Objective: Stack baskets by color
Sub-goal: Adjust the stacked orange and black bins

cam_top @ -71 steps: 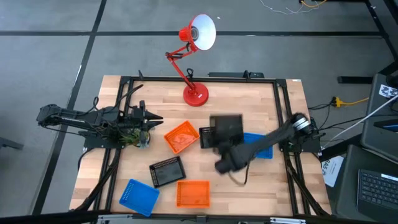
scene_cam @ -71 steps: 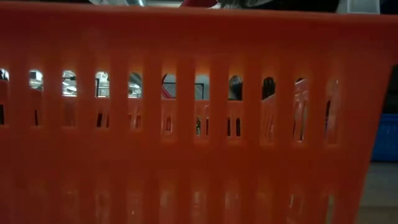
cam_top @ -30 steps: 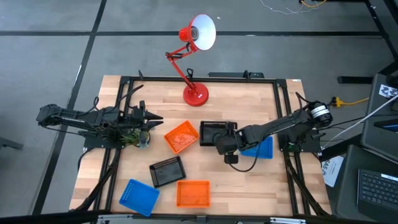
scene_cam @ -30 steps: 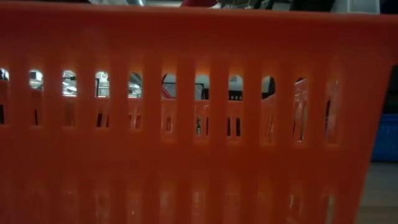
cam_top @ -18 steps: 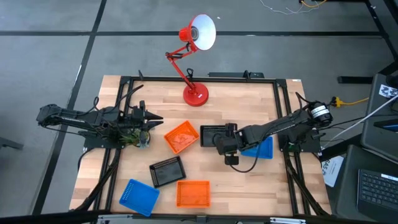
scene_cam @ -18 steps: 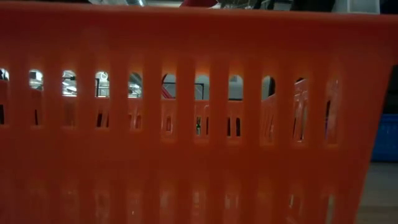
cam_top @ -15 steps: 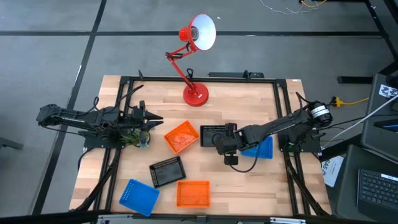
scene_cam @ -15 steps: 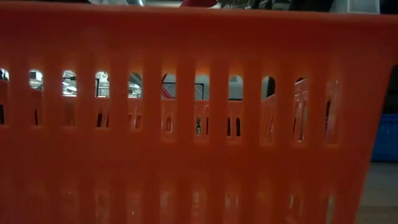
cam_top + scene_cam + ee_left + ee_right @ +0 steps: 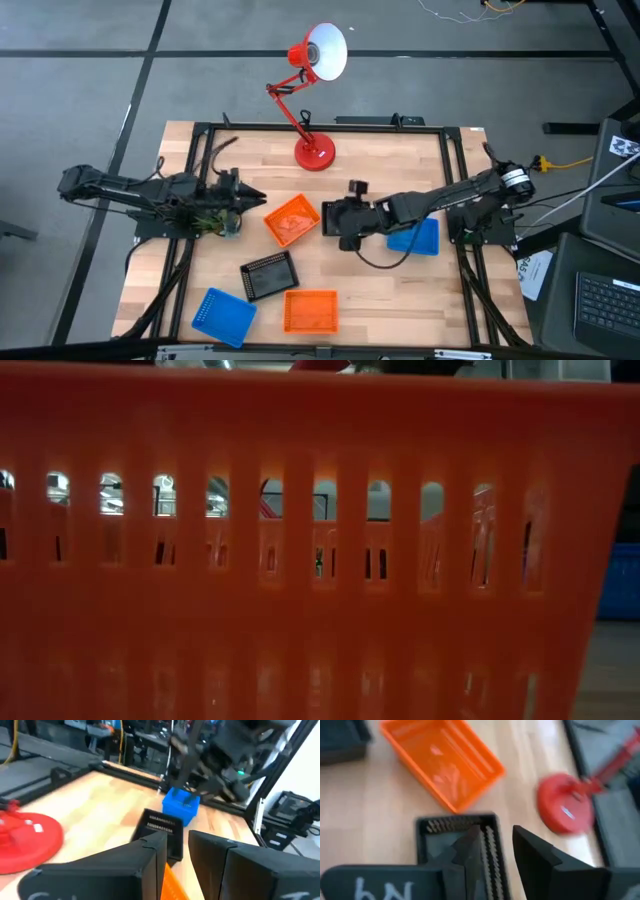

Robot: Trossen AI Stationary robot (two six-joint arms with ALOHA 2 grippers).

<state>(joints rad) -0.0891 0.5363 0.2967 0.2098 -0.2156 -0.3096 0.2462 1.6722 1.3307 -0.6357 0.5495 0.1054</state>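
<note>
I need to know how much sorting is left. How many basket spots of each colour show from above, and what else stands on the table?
Orange baskets: 2
Blue baskets: 2
Black baskets: 2
Red desk lamp: 1
Total: 7

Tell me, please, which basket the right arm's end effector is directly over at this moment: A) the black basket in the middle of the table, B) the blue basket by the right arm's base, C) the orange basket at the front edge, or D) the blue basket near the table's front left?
A: the right end effector sits over the black basket, whose rim shows between its open fingers in the right wrist view.
</note>
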